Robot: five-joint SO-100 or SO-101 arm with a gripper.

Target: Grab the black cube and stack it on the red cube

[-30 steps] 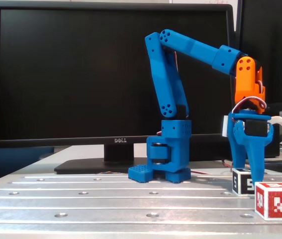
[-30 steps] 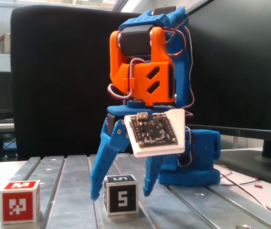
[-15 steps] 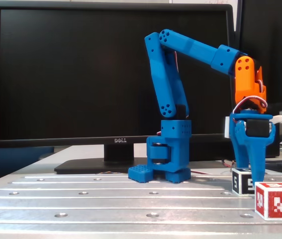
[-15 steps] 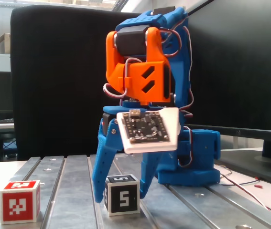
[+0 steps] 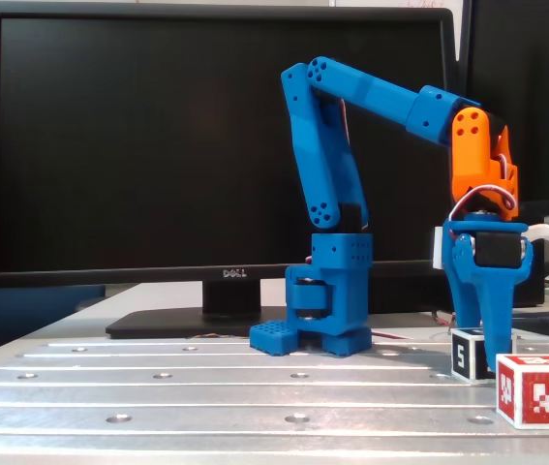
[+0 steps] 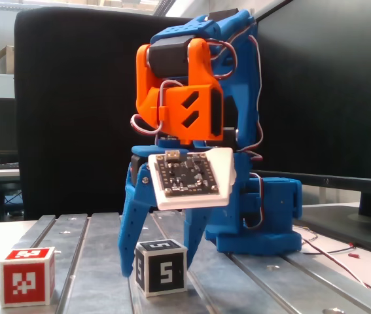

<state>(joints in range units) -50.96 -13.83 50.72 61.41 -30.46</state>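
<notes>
Black cube point(image 6: 161, 267) newly turned (5 facing camera)

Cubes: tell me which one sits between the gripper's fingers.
The black cube marked "5" sits between the open gripper's fingers; the red cube stands apart, to its left in this fixed view.

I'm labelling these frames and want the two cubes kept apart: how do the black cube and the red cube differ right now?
The black cube shows a white "5" on black faces; the red cube shows a white pixel pattern on red. The black cube sits between the open jaws of the gripper; the red cube stands alone, clear of the arm. Both look about the same size and rest on the metal table.
</notes>
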